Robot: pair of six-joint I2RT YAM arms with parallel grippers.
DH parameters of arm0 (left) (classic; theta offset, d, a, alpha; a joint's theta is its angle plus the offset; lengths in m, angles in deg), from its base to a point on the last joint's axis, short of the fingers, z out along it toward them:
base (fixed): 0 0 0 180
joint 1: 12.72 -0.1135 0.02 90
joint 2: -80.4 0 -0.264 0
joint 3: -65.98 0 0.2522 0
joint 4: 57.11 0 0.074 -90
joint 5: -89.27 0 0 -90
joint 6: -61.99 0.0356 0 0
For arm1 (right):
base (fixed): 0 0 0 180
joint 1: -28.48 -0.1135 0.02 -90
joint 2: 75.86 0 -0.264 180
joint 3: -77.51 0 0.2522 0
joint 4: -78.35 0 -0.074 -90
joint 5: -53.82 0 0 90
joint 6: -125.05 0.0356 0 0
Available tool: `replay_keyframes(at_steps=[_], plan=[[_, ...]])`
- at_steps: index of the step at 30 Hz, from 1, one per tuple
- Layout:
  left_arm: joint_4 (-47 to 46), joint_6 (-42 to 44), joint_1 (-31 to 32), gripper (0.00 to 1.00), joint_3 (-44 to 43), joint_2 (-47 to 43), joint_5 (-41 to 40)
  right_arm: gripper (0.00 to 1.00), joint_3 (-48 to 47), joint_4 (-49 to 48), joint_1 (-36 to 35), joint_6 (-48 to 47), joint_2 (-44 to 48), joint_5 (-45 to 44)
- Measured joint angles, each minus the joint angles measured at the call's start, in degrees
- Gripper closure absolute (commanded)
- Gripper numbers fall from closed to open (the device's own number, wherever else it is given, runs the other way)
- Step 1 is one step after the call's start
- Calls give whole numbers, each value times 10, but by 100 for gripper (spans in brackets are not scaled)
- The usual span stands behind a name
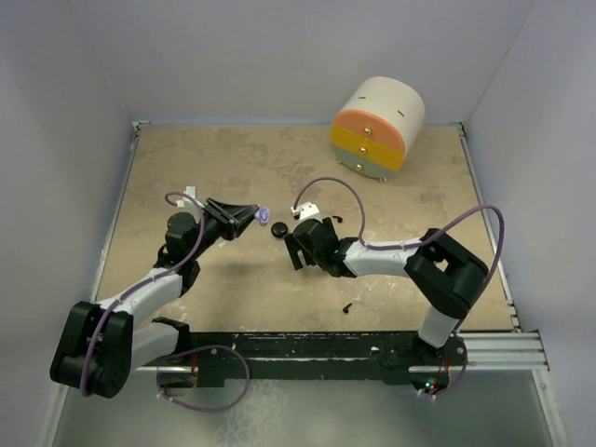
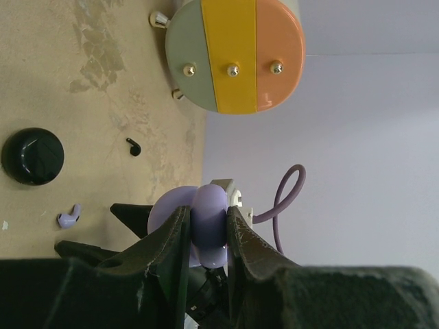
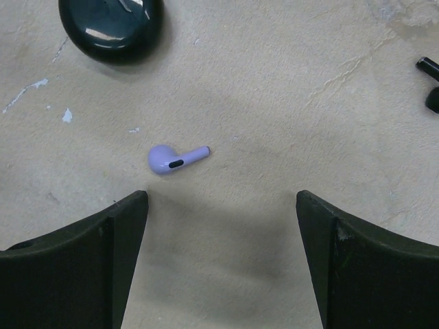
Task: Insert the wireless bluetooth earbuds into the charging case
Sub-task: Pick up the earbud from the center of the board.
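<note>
Since the left gripper is clamped on the lilac charging case (lid apparently swung open behind it), the pick is judged to fall to the right gripper, which is also the nearer one. Its jaws are spread wide; nothing is held or touched.

In the right wrist view the lilac earbud is seen flat on the table, at about 11 o'clock from the middle of the gap, just ahead of the 8 o'clock fingertip and off-centre. Its long axis is laid nearly across the view: bulb toward 9, stem toward 2–3 o'clock (roughly along the closing line, so a wrist turn is probably needed for a grip across the stem). A small shift toward 10 o'clock is judged necessary before descent.

The black earbud is found well apart at 2 o'clock, cut by the frame edge. The black puck sits at 11 o'clock, beyond the lilac earbud.
</note>
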Motion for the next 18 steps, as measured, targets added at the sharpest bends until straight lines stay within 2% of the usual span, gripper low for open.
replay_keyframes(at_steps=[18], plan=[[15, 0, -6, 100, 0, -5, 9, 7, -64, 24, 0, 60, -53, -54]])
